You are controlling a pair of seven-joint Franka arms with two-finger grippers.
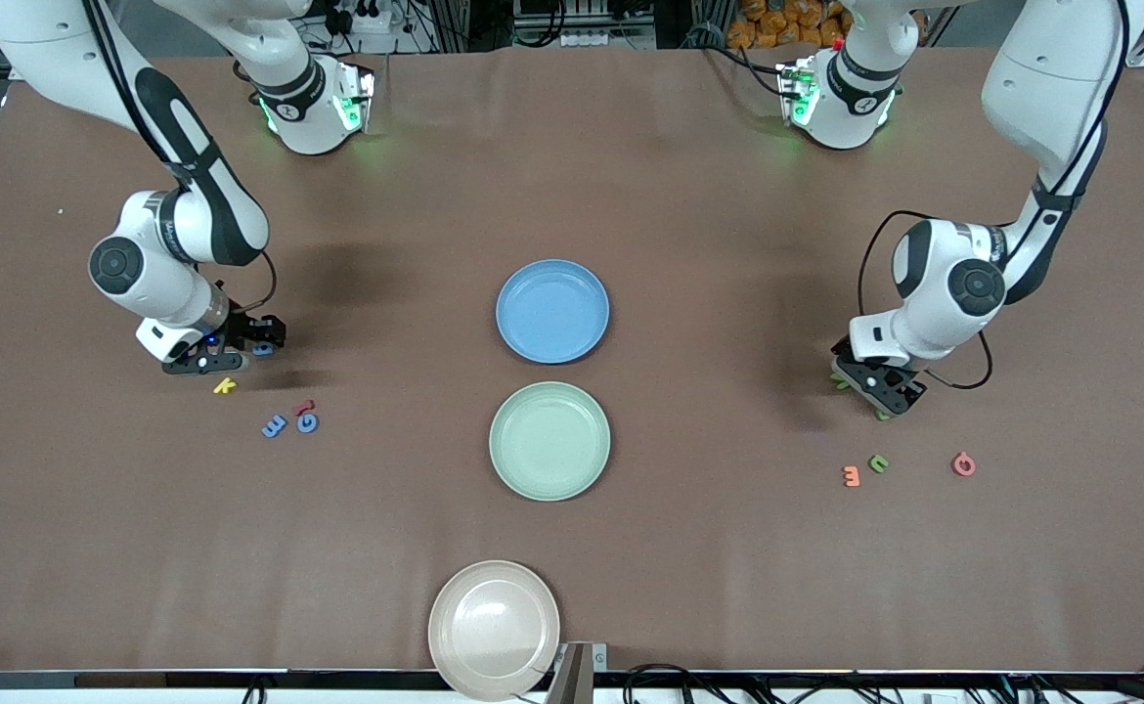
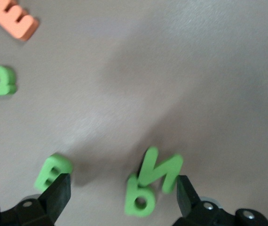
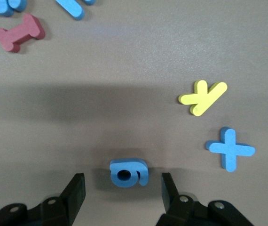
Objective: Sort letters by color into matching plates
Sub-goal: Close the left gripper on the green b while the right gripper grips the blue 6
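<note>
My right gripper point(image 1: 225, 357) is low over the table at the right arm's end. It is open point(image 3: 122, 193), and a blue letter point(image 3: 129, 172) lies flat just ahead of its fingertips, apart from both. A blue plus point(image 3: 230, 149) lies beside it. Two more blue letters point(image 1: 274, 425) point(image 1: 307, 422) lie nearer the camera. My left gripper point(image 1: 875, 391) is open point(image 2: 123, 193) low over a green N point(image 2: 161, 169) that overlaps another green letter point(image 2: 141, 200). A third green letter point(image 2: 52, 170) lies below one finger. A fourth green letter point(image 1: 878, 463) lies nearer the camera. The blue plate point(image 1: 552, 311) and green plate point(image 1: 550, 440) are mid-table.
A yellow K point(image 1: 225, 385) and a red piece point(image 1: 305, 406) lie among the blue letters. An orange E point(image 1: 851, 475) and a pink piece point(image 1: 963, 463) lie near the green ones. A beige plate point(image 1: 494, 629) sits at the table's front edge.
</note>
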